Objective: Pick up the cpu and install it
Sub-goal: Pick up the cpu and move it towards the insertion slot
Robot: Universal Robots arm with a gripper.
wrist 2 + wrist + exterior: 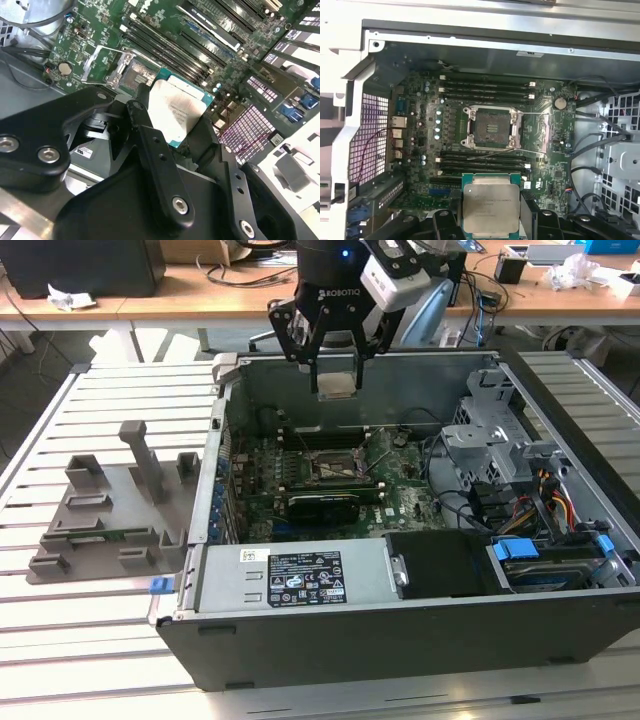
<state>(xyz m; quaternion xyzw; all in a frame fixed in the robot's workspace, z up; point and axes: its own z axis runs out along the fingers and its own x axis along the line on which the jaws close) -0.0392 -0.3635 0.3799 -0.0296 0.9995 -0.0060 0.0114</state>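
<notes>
My gripper (337,380) hangs above the open computer case, shut on the cpu (338,386), a flat square chip with a dull silver top and a green edge. In both wrist views the cpu (490,209) (176,114) sits level between the black fingers (150,145). The motherboard socket (491,128) (332,467) lies below it inside the case, its metal frame swung open and its lever raised. The chip is well above the board and touches nothing else.
The case's rear wall (360,390) stands close behind the gripper. Memory slots (485,90) flank the socket. A drive cage and cables (510,470) fill the exterior view's right of the case. A grey fixture block (110,505) sits on the slatted table at the exterior view's left.
</notes>
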